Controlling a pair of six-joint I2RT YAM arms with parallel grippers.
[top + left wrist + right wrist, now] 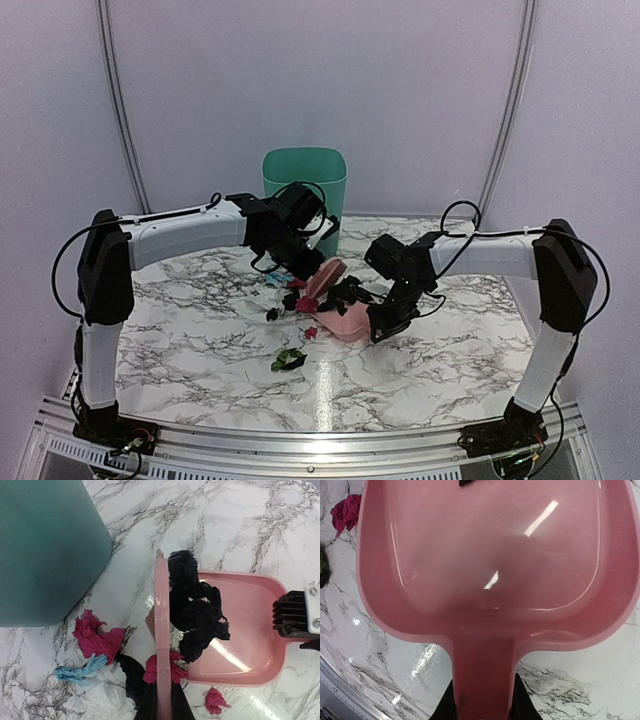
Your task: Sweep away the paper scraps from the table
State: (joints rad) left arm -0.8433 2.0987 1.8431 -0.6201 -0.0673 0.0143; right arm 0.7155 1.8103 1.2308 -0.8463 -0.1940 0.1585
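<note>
Pink plastic is in both grips. Your left gripper (161,709) is clamped narrow on the brush (161,630). Your right gripper (482,707) is closed round the handle of the dustpan (495,555), which lies flat on the table (240,525).

Location of the paper scraps (197,615):
- The black clump sits at the pan's open lip, touching the brush and only partly over the pan floor.
- A magenta piece (95,637) and a light blue piece (75,672) lie outside, on the brush's other side near the teal bin (40,550).
- A small magenta bit (216,700) lies just beside the pan's outer wall.
- A green scrap (290,360) lies well apart, toward the near edge.

Risks, as judged from here:
- If you lift or tilt the pan now, the black clump will likely slide back off the lip, because it is not seated deep.
- If you draw the brush away too fast, the crumpled paper may snag on its teeth and be dragged out.
- A pan mouth riding above the table would let thin scraps slip beneath it.
- The outlying green scrap is easy to miss. Reaching for it with a loaded pan invites a spill.
</note>
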